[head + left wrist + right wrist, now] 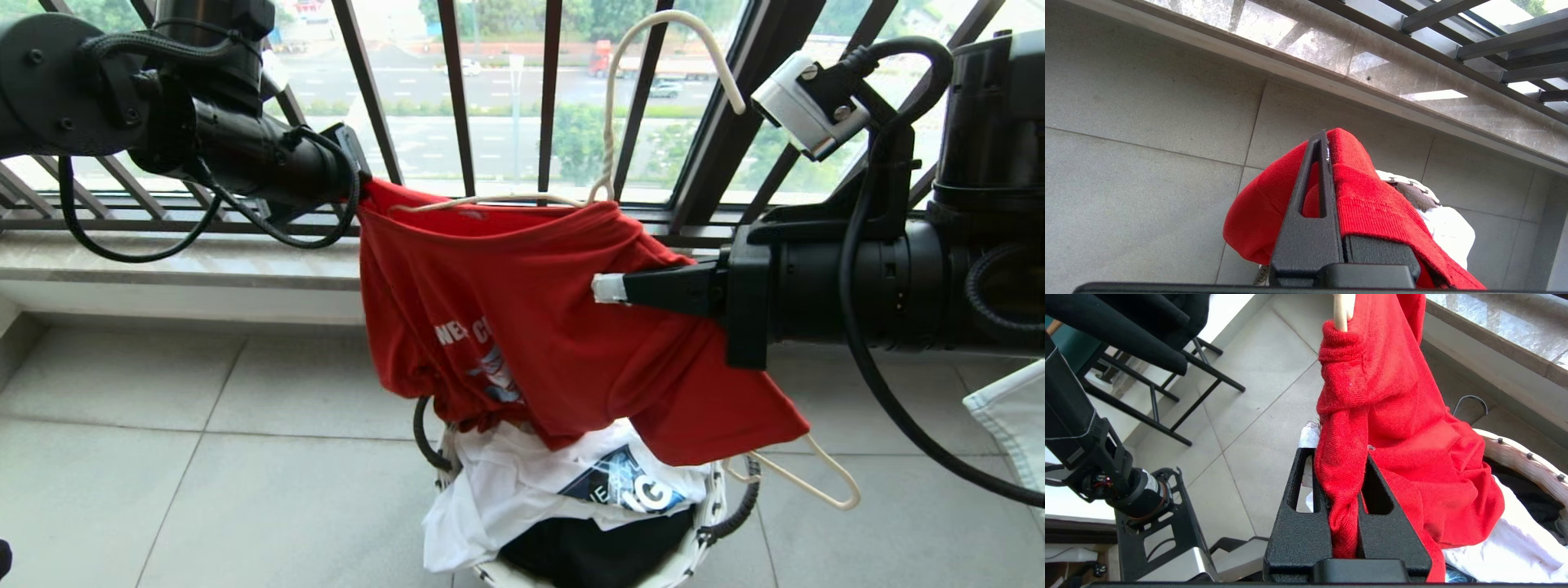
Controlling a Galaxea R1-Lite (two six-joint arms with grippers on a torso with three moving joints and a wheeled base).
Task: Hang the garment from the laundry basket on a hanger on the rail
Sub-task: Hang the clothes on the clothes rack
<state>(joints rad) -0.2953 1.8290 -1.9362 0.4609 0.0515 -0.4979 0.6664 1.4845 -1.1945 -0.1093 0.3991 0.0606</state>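
Above the laundry basket (pixel 710 523), both the left gripper (pixel 359 184) and the right gripper (pixel 608 287) pinch the red garment (pixel 522 327), half-threaded on the hanger (pixel 804 482). Each should probably keep cloth taut while easing the collar over the wire shoulders.

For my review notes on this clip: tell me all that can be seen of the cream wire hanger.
The hanger is thin cream-white wire with a long curved hook standing up before the balcony bars. Its frame sits mostly inside the red T-shirt, tilted: one arm shows along the collar, and the lower corner pokes out past the shirt's edge beside the laundry basket. It hangs on nothing. The left gripper and right gripper are both shut on the shirt.
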